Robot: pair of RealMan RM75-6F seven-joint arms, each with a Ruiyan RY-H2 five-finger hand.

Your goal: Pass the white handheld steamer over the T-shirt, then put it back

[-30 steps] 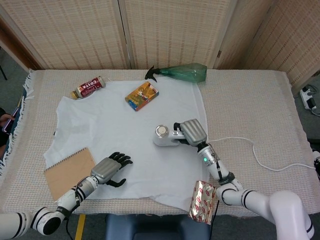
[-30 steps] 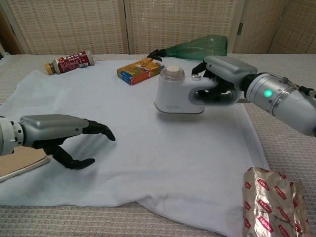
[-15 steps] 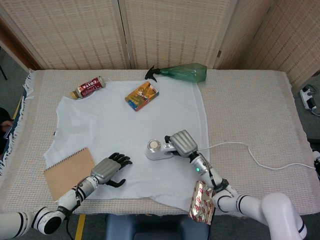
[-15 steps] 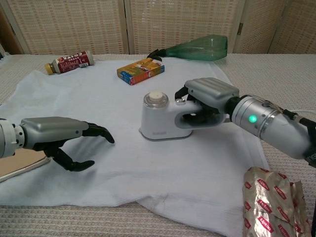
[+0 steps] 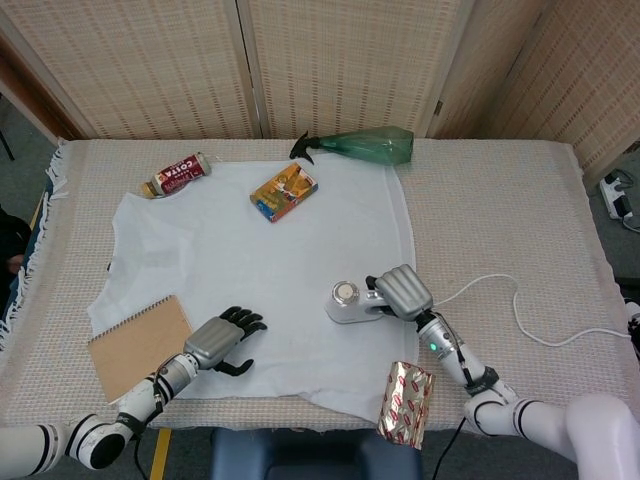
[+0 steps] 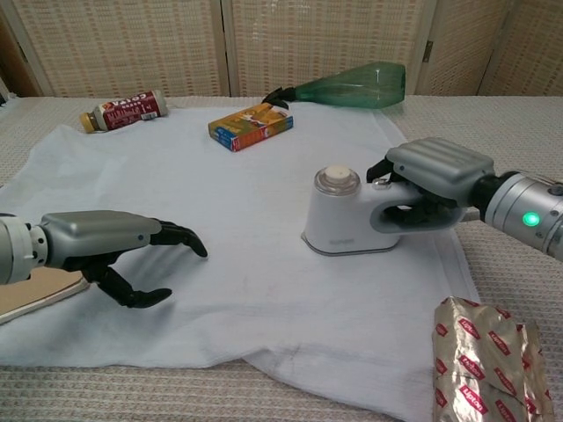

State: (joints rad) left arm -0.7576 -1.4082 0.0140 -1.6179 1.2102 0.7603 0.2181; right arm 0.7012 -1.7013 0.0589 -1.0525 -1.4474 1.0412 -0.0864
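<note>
Where the head view looks down on the woven table [image 5: 520, 210], the smooth white steamer [image 5: 352, 302] stands on the soft T-shirt [image 5: 230, 270] near its right hem, the right hand [image 5: 403, 292] wrapped around its handle. The left hand [image 5: 222, 338], fingers apart and holding nothing, lies near the front hem.

In the chest view the steamer [image 6: 347, 220] stands upright, cap up, its handle reaching right into the right hand [image 6: 433, 180]; bare cloth lies between it and the left hand [image 6: 106, 251].
</note>
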